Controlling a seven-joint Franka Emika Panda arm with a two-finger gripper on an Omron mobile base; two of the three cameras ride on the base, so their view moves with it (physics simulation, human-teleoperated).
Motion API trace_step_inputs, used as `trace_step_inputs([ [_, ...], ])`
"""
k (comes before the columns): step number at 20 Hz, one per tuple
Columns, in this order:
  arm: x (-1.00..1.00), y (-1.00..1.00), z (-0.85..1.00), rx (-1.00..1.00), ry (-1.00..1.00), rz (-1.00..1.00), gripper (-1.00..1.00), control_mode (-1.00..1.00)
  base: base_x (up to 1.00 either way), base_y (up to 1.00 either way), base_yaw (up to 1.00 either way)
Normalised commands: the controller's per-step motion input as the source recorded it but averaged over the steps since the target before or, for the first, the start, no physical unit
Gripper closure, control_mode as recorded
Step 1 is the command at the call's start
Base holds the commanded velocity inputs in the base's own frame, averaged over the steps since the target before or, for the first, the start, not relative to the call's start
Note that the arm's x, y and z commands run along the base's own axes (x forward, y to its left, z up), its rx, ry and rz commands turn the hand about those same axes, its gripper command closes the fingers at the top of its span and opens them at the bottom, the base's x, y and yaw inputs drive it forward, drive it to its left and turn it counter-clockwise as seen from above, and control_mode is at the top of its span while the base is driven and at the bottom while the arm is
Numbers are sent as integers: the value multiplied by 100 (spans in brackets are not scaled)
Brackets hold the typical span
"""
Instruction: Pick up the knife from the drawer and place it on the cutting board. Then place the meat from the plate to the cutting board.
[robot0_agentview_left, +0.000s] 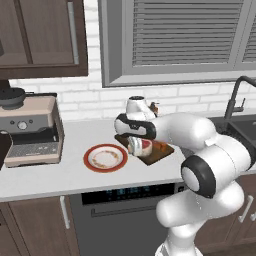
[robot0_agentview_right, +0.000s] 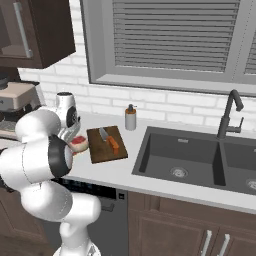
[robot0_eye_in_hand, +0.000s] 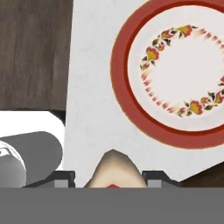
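Beside plate (robot0_agentview_left: 104, 158): tool (robot0_eye_in_hand: 113, 177) gripping meat (robot0_agentview_left: 143, 145).

A home kitchen is showing here: a dark sink (robot0_agentview_right: 195, 160) with a black faucet (robot0_agentview_right: 231, 115) is sitting in the pale bench (robot0_agentview_right: 125, 172), an espresso machine (robot0_agentview_left: 31, 131) is standing beneath brown cabinets (robot0_agentview_left: 42, 35), and white brick tiling (robot0_agentview_right: 165, 107) is running below a shuttered window (robot0_agentview_right: 175, 37).

glossy white rounded arm (robot0_agentview_left: 200, 145) segments with dark joint rings.
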Motion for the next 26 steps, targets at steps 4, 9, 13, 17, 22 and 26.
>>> trace_step_inputs([
  [4,5,-87,0,15,0,0,100,-100,0,0,0],
  [9,49,-37,0,6,0,0,100,-100,0,0,0],
  [13,61,0,0,2,0,0,100,-100,0,0,0],
  [17,40,0,-1,1,0,0,100,-100,0,0,0],
  [22,43,0,-10,7,1,0,-100,-100,0,0,0],
  [26,29,0,-27,10,0,0,-100,-100,0,0,0],
])
